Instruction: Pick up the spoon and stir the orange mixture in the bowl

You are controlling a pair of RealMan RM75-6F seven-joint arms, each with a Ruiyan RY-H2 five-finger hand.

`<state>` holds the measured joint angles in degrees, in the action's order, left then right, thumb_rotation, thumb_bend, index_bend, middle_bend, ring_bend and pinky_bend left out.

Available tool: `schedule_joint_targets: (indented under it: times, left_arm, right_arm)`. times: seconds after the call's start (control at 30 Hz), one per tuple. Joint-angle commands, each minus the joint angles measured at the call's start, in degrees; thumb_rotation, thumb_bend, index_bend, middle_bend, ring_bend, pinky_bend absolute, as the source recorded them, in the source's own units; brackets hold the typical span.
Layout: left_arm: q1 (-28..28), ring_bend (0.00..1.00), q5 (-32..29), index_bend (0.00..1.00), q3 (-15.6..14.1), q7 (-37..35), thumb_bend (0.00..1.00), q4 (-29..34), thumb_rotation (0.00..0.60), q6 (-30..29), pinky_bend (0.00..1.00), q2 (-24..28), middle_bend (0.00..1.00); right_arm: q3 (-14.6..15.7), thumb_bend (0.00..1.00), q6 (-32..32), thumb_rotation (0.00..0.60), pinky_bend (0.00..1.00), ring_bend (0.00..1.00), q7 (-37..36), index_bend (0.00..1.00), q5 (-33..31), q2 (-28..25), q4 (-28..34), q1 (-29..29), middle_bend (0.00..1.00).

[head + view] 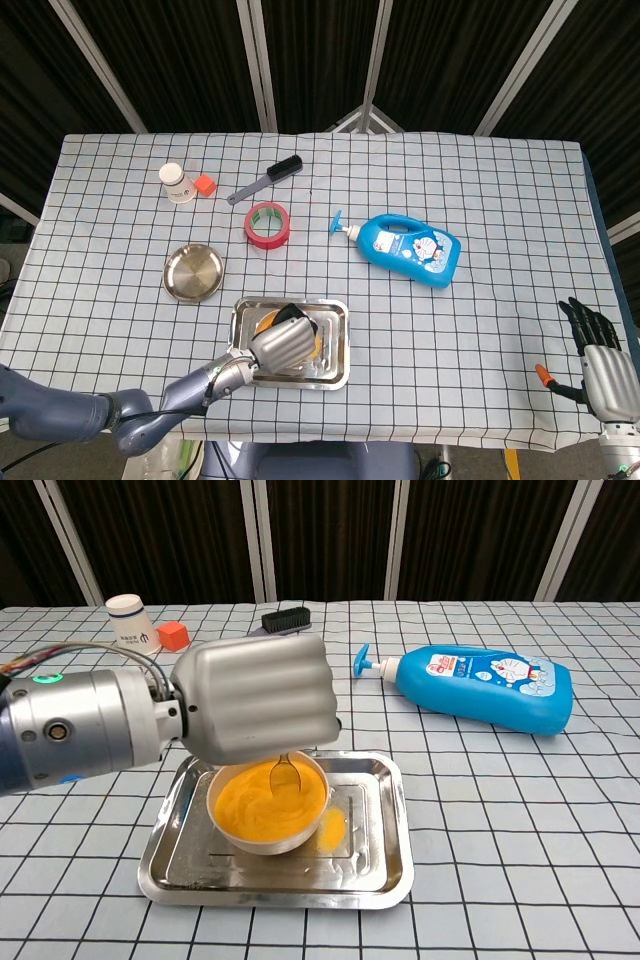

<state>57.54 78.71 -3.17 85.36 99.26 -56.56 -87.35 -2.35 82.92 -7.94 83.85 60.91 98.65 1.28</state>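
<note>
Table covered by a white cloth [500,330] with a dark grid print. One rectangular metal tray [385,865], shiny and shallow with rounded corners, sits near the front edge; inside it stands one round white bowl [262,840], filled with a smooth, opaque orange mixture [250,805]. A smear of the same orange lies on the tray floor just right of the bowl. One spoon [284,774], translucent and orange-coated, bowl end dipped in the mixture at its far side. Left hand [255,698]: smooth silver-grey shell, fingers curled into a fist directly above the bowl, gripping the spoon handle; handle itself hidden inside the fist. Right hand [600,362]: black and grey, at the table's near right corner, fingers extended and apart, holding nothing, clear of the cloth. Other items, one of each: blue plastic pump bottle [412,246] lying on its side with a cartoon label; red tape roll [267,223]; round steel plate [193,272]; dark-bristled brush with grey handle [266,179]; white paper cup [176,182] with a small orange cube [205,184] beside it.
</note>
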Motion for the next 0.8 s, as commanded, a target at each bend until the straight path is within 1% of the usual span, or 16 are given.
schedule_joint_targets:
  times: [0.03,0.2,0.3,0.6,0.8]
  left_arm:
    - [-0.32,1.00,0.37,0.77,-0.04,-0.30,0.74,0.16,0.600,-0.23,1.00,0.59,1.00]
    - [-0.86,1.00,0.61,0.77,0.08,-0.80,0.74,-0.40,0.600,-0.50,1.00,1.84,1.00]
    - [-1.14,1.00,0.28,0.77,0.27,-0.86,0.74,-1.91,0.600,-0.38,1.00,2.02,1.00]
    - [-1.16,1.00,-0.51,0.77,1.15,0.61,0.74,-6.42,0.600,0.39,1.00,-0.93,1.00]
    - [-1.04,1.00,-1.12,0.77,1.31,1.50,0.74,-7.22,0.600,1.19,1.00,-2.59,1.00]
  right_arm:
    - [-0.02,0.31,0.00,0.600,0.00,0.00,-0.03,0.00,-0.04,0.00,-0.01,0.00,0.00]
    - [0.00,0.31,-0.08,0.600,0.00,0.00,0.03,0.00,-0.03,0.00,0.03,0.03,0.00]
    - [0.00,0.31,-0.13,0.600,0.00,0.00,0.08,0.00,-0.12,0.01,0.06,0.03,0.00]
    - [-0.02,0.31,-0.27,0.600,0.00,0.00,0.07,0.00,-0.31,-0.03,0.13,0.04,0.00]
    - [-0.04,0.31,-0.25,0.600,0.00,0.00,-0.24,0.00,-0.24,-0.11,0.07,0.05,0.00]
